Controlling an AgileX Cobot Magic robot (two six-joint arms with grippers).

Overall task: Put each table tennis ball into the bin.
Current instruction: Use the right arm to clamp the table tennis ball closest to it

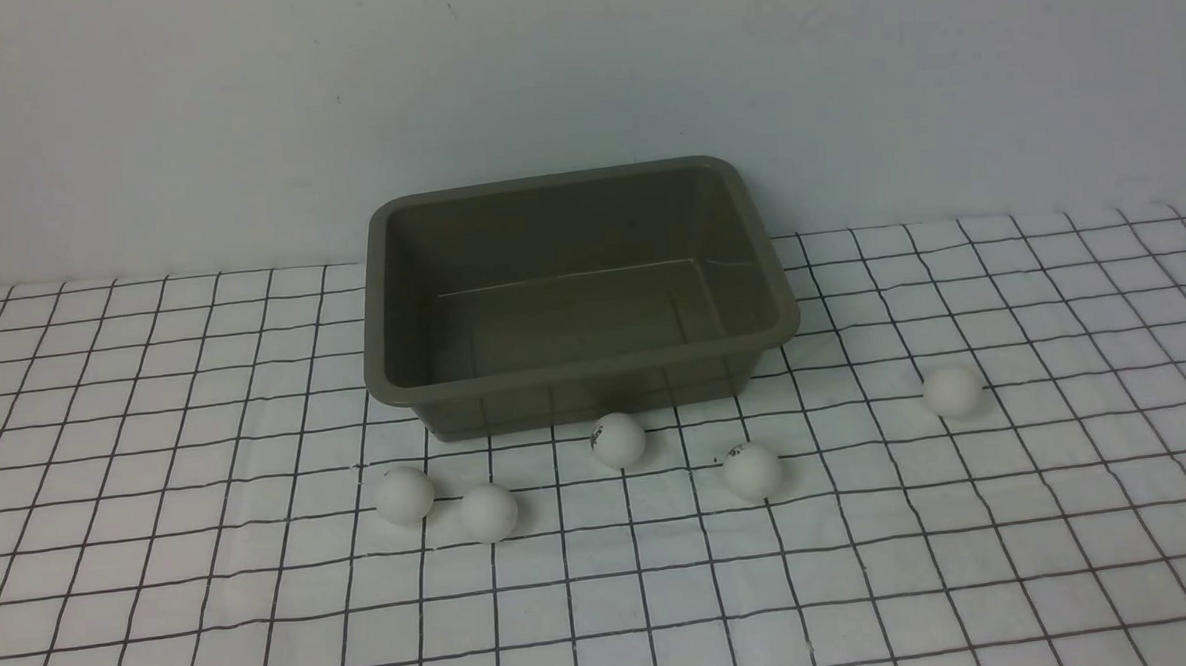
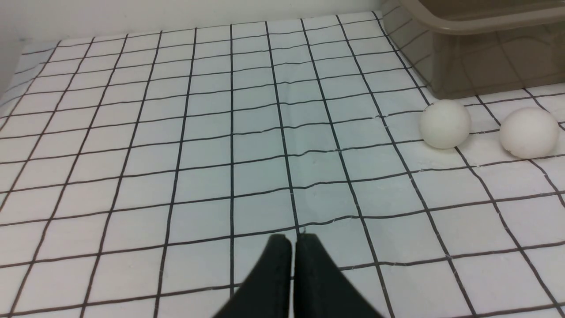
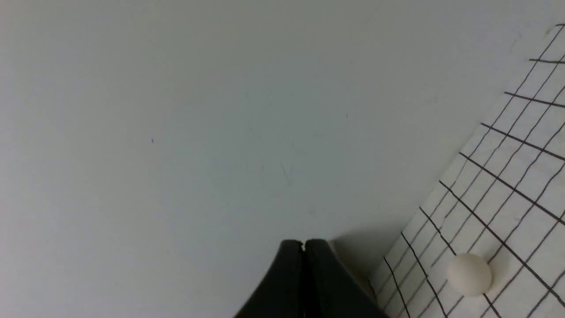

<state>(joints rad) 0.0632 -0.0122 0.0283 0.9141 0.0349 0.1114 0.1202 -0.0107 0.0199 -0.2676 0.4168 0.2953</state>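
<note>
- Plainly, the bin [image 1: 575, 376] stands on the checked cloth [image 1: 164, 592], toward the back and near the pale wall [image 1: 243, 108]. It bears no label or writing that I can make out.
- All five table tennis balls lie on the cloth in front of the bin, none in it.
- The leftmost ball [image 1: 404, 495] and the second ball [image 1: 489, 513] sit just beside each other without touching, off the bin's front left corner. Both look plain white.
- The middle ball [image 1: 618, 440] rests near the bin's front wall. It carries a small dark printed mark, too small to read.
- The fourth ball [image 1: 752, 470] lies further right with a similar dark mark, also unreadable.
- The rightmost ball [image 1: 952, 390] is well apart from the others, past the bin's right corner, and looks plain.
- The left gripper [image 2: 293, 240] hangs over bare cloth, its black fingers pressed together with nothing between them.
- The right gripper [image 3: 303, 244] points at the wall, its fingers likewise pressed together on nothing. A lone ball [image 3: 469, 274] shows on the cloth nearby.
</note>
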